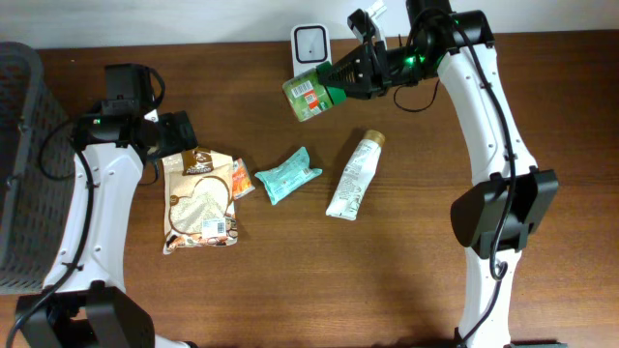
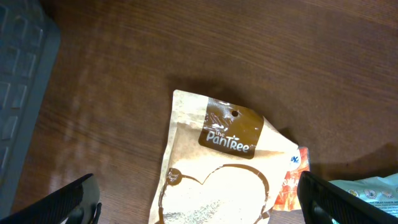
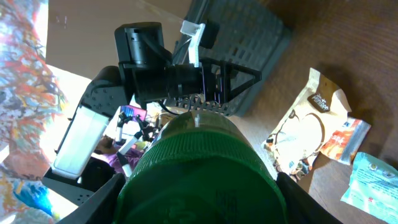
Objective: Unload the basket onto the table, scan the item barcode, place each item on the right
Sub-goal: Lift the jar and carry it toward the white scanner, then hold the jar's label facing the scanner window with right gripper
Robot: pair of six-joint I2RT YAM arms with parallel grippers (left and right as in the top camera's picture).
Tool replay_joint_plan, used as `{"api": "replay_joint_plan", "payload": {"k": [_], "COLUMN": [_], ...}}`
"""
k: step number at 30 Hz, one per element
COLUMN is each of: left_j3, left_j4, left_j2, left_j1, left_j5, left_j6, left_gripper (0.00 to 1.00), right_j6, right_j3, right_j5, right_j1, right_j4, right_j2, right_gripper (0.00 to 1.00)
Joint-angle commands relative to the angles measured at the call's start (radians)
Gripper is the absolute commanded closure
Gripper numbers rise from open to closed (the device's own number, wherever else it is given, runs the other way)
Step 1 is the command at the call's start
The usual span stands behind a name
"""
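Right gripper [image 1: 340, 75], jaws clamped on a round green plastic jar [image 1: 309, 94], beside a boxy white scanner [image 1: 309, 43]. Left gripper [image 1: 176, 135], jaws wide apart, above a flat paper pouch [image 1: 198, 198] on the wood-grain worktop [image 1: 290, 280].

**Round green plastic jar [image 1: 311, 93] held up at the small white box-shaped scanner [image 1: 310, 43]**

We see the jar lifted off the brown wooden table [image 1: 406, 280], tipped onto its side in the air. The right gripper [image 1: 342, 77] clamps it at the end with the ribbed green lid [image 3: 199, 168]. Its green label, with a barcode and a red patch, faces upward. The scanner stands at the table's far edge, about midway along it, showing a dark square window. The jar hangs just in front of it; we cannot tell whether they touch.
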Motion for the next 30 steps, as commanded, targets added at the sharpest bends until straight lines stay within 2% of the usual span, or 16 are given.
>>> {"api": "replay_joint_plan", "payload": {"k": [1, 4, 10, 14, 15, 17, 22, 24, 25, 30], "left_j3": [0.014, 0.014, 0.014, 0.014, 0.014, 0.014, 0.014, 0.014, 0.014, 0.014], "left_j4": [0.002, 0.002, 0.002, 0.002, 0.002, 0.002, 0.002, 0.002, 0.002, 0.002], "left_j2": [-0.004, -0.004, -0.004, -0.004, -0.004, -0.004, -0.004, -0.004, -0.004, -0.004], "left_j1": [0.002, 0.002, 0.002, 0.002, 0.002, 0.002, 0.002, 0.002, 0.002, 0.002], "left_j5": [-0.014, -0.014, -0.014, -0.014, -0.014, -0.014, -0.014, -0.014, -0.014, -0.014], "left_j6": [0.019, 0.019, 0.019, 0.019, 0.019, 0.019, 0.019, 0.019, 0.019, 0.019], "left_gripper": [0.01, 0.01, 0.01, 0.01, 0.01, 0.01, 0.01, 0.01, 0.01, 0.01], "right_j6": [0.003, 0.004, 0.008, 0.001, -0.037, -0.116, -0.459, -0.564, -0.668, -0.918], "right_j3": [0.031, 0.031, 0.022, -0.001, -0.001, -0.001, -0.001, -0.001, -0.001, -0.001], "right_j5": [-0.006, 0.124, 0.938, 1.371, 1.444, 1.5, 1.524, 1.524, 1.524, 1.523], "right_j1": [0.008, 0.014, 0.11, 0.193, 0.211, 0.228, 0.237, 0.235, 0.231, 0.23], "right_j4": [0.012, 0.047, 0.226, 0.419, 0.475, 0.552, 0.768, 0.807, 0.84, 0.959], "right_j2": [-0.034, -0.034, -0.026, -0.008, 0.006, 0.023, 0.095, 0.118, 0.135, 0.178], "right_gripper": [0.62, 0.62, 0.63, 0.63, 0.62, 0.62, 0.62, 0.59, 0.59, 0.59]}}
